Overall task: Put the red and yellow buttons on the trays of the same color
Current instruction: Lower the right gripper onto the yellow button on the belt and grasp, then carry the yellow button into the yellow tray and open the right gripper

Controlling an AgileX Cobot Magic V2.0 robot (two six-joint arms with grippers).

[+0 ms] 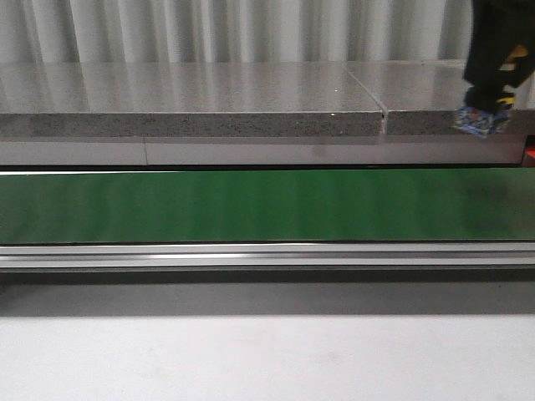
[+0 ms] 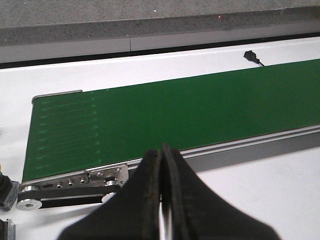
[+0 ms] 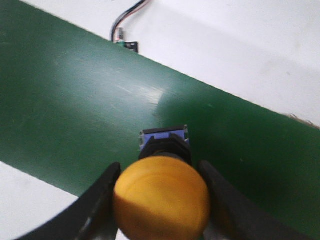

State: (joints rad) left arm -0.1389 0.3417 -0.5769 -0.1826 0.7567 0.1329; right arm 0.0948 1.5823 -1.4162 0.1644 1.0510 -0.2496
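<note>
The white desk (image 1: pixel 267 359) spreads out before me, and across it runs the long green conveyor belt (image 1: pixel 267 205), bare along the whole stretch I can see from the front. Behind it sits a grey speckled ledge (image 1: pixel 192 124). My right gripper (image 3: pixel 160 200) hangs above the belt at the far right, its fingers closed around the yellow button (image 3: pixel 161 197), whose domed cap fills the gap between them while its dark collar and blue base point down toward the belt. My left gripper (image 2: pixel 162 200) waits near the belt's roller end, fingers pressed together with nothing in them. A small black sensor (image 3: pixel 125 42) on a wire sits just off the belt's edge. I judge I am in the carrying step: the yellow button is lifted clear and needs to go to the yellow tray. No tray shows in any view, so my next move calls for swinging the right arm off the belt to find it.
</note>
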